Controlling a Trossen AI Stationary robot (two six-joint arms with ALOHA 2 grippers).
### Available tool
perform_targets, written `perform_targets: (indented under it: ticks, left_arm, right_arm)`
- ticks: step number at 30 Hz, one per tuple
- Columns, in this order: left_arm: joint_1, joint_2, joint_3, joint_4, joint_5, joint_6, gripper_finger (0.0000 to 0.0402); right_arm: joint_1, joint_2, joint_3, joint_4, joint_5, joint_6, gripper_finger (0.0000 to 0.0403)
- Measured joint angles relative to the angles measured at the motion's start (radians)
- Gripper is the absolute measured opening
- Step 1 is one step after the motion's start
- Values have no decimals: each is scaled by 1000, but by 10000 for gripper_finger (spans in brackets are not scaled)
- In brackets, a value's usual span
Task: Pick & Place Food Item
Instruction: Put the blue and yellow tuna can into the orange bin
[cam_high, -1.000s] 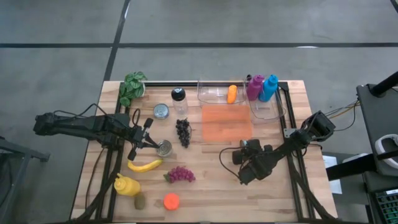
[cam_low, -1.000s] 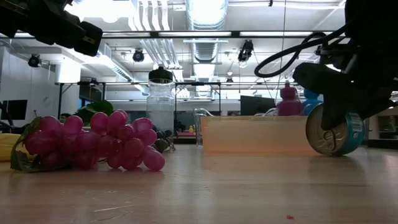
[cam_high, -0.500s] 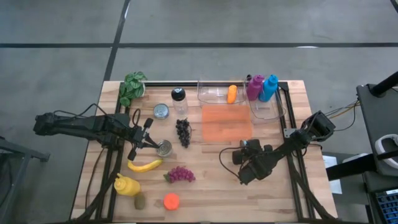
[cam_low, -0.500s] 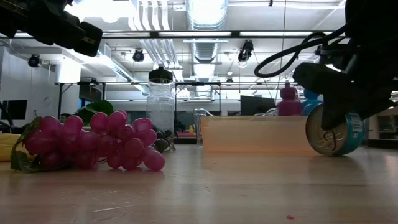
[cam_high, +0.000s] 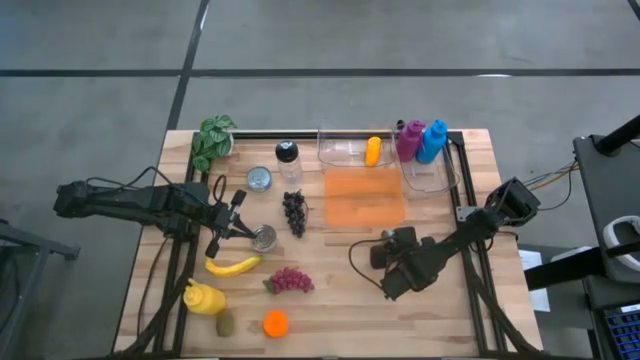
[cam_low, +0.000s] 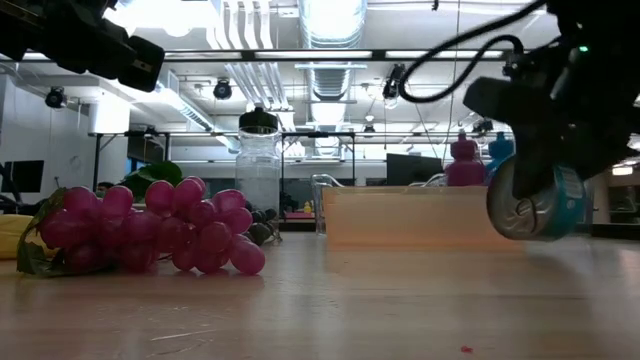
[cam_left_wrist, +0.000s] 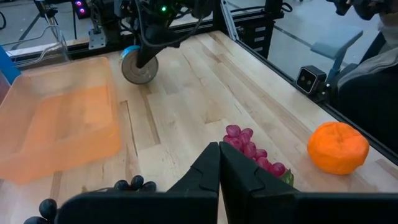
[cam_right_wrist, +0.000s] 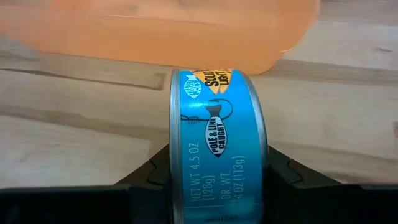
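The right hand (cam_high: 392, 262) is closed part-way on a blue tuna can (cam_right_wrist: 214, 155), its two fingers (cam_right_wrist: 298, 180) pressing the can's flat ends so that the can stands on edge. In the low view the can (cam_low: 535, 200) hangs clear of the worktop (cam_low: 330, 300). It sits at about 6 o'clock from the orange tray (cam_high: 365, 197), near its front edge. The right arm reaches in low from about 3 o'clock, slanting across the wood. The left hand (cam_high: 243, 234) is fully closed with nothing in it, beside a silver can (cam_high: 265, 237), above a banana (cam_high: 232, 266).
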Motion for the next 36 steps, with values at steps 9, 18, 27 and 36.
perform_targets:
  ticks: [9,18,27,36]
  left_arm:
    - [0,0,0,-2,0,0,6]
    - [0,0,0,-38,0,0,6]
    - [0,0,0,-43,0,0,6]
    - [0,0,0,-44,0,0,6]
  right_arm:
    - [0,0,132,-6,16,-130,129]
    - [-2,0,281,-11,28,-319,129]
    - [-75,-2,414,-210,154,-378,129]
    - [-295,-3,395,-316,150,-442,129]
